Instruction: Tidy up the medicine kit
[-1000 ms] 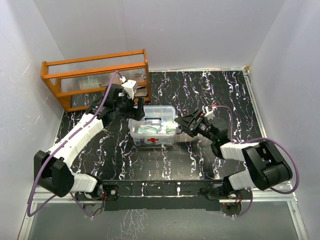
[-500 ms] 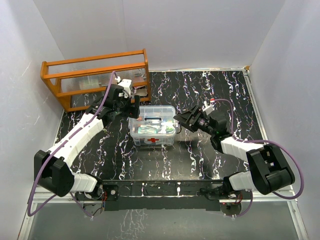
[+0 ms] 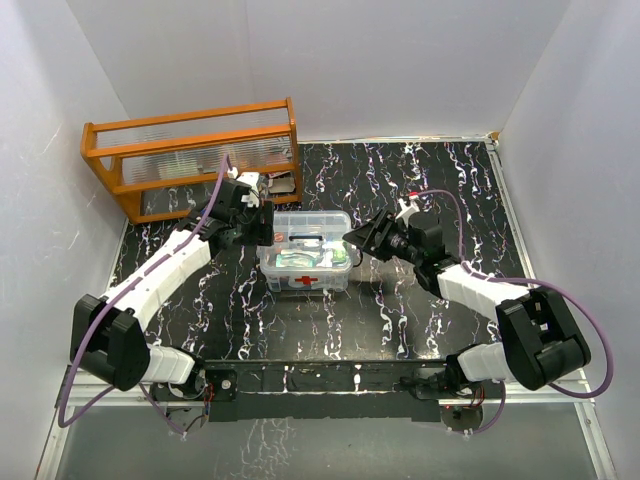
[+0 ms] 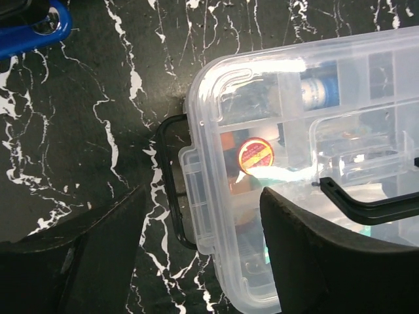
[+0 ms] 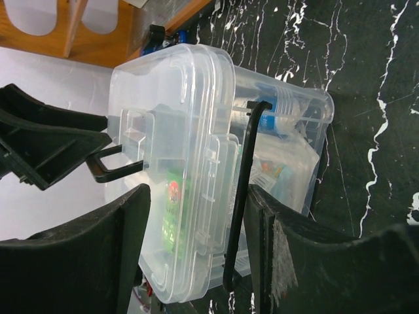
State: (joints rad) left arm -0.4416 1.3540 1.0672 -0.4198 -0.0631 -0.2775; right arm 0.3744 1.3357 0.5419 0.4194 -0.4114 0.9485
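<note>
Right now the medicine kit [image 3: 305, 262] sits near the middle of the black marbled bench [image 3: 450, 180]. Its long side faces the arms, its red cross [image 3: 307, 281] is on the near wall, and its clear lid [image 3: 312, 222] lies on top. The left gripper [image 4: 203, 196] is at the kit's left end with its jaws apart, and the rounded corner of the lid shows in the gap between them. A thin black latch [image 4: 171, 190] stands out from that end, just beside the left finger, but I cannot tell whether anything touches. The right gripper [image 5: 196, 193] is at the opposite end, also spread wide, with the kit's end filling the space between its fingers. The black latch on that end runs close along the inner edge of one finger; contact there cannot be judged either. Through the clear plastic a white bottle [image 4: 321, 85] with a blue band and a round red-and-yellow disc [image 4: 254, 154] can be seen in separate compartments. A blue object [image 4: 33, 29], cut off by the frame edge, lies on the bench apart from the kit. An orange wooden rack [image 3: 190, 152] with ribbed clear panels stands in the far left corner, behind the left arm.
</note>
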